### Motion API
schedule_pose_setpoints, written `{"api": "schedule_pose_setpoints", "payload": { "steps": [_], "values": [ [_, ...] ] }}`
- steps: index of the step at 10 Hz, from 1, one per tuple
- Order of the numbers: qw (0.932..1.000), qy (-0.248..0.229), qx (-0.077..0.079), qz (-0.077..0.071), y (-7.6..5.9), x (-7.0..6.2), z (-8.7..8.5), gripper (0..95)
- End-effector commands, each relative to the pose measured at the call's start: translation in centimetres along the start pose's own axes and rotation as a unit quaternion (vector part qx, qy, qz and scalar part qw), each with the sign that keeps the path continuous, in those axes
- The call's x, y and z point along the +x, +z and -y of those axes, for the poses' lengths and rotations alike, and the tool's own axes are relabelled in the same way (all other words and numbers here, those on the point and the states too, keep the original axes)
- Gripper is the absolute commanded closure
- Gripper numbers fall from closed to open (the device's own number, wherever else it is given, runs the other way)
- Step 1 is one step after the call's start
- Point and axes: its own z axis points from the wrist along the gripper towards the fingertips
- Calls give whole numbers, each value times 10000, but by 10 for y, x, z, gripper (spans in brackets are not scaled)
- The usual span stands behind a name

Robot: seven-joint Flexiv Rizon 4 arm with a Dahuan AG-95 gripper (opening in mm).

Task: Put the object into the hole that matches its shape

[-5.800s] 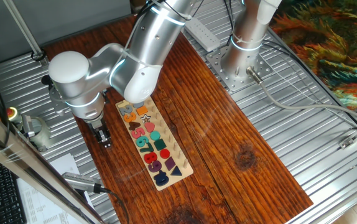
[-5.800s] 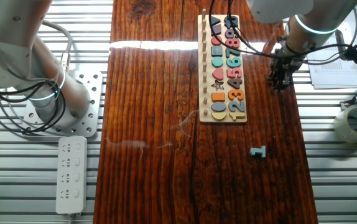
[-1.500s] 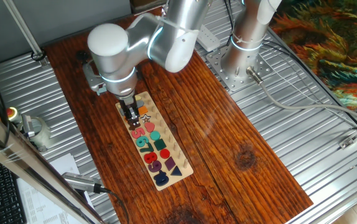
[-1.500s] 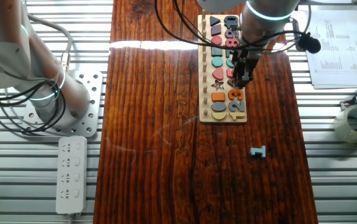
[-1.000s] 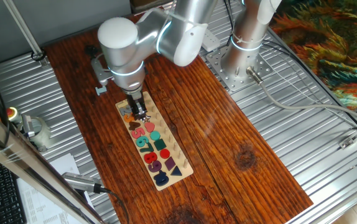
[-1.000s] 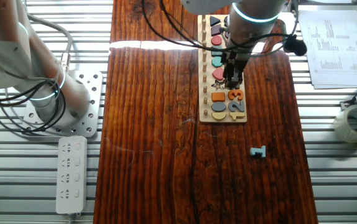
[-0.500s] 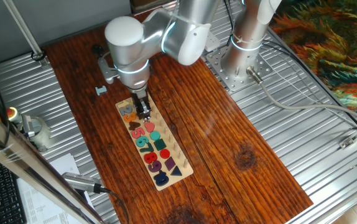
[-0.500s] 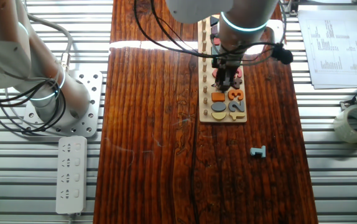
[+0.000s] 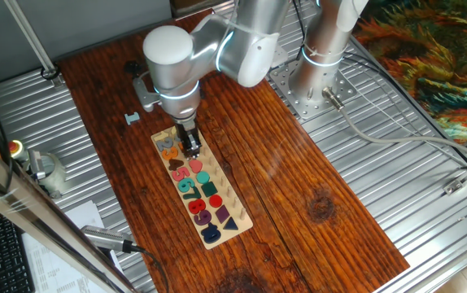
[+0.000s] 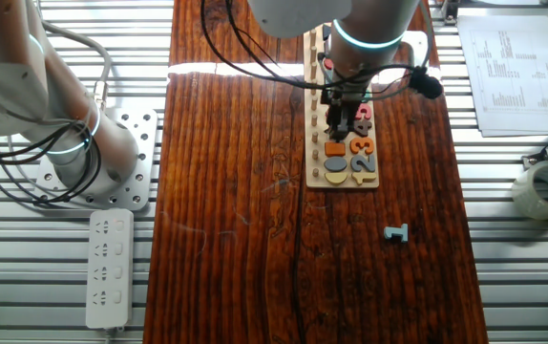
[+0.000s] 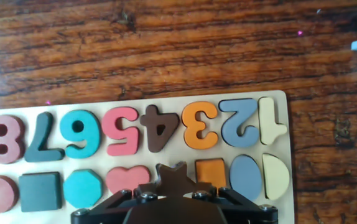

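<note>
gripper (image 11: pixel 177 186) clenched on star piece (image 11: pixel 173 176) | hovers above board (image 11: pixel 278 140), between heart and square | light, stiff, thin wood | pinch flat edges, corners may snag

I work in a robotics lab: my dark wooden table (image 9: pixel 298 171) sits on ribbed aluminium framing (image 9: pixel 429 203), a second arm's bolted base (image 10: pixel 73 158) and a power strip (image 10: pixel 109 269) beside it.
</note>
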Motion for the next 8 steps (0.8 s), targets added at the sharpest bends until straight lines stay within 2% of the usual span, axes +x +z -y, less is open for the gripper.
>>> {"api": "schedule_pose_setpoints", "payload": {
  "steps": [1,8],
  "values": [
    [10000,-2,22,-9,1,1,0,950],
    [10000,-65,54,5,7,4,-5,950]
  ]
}}
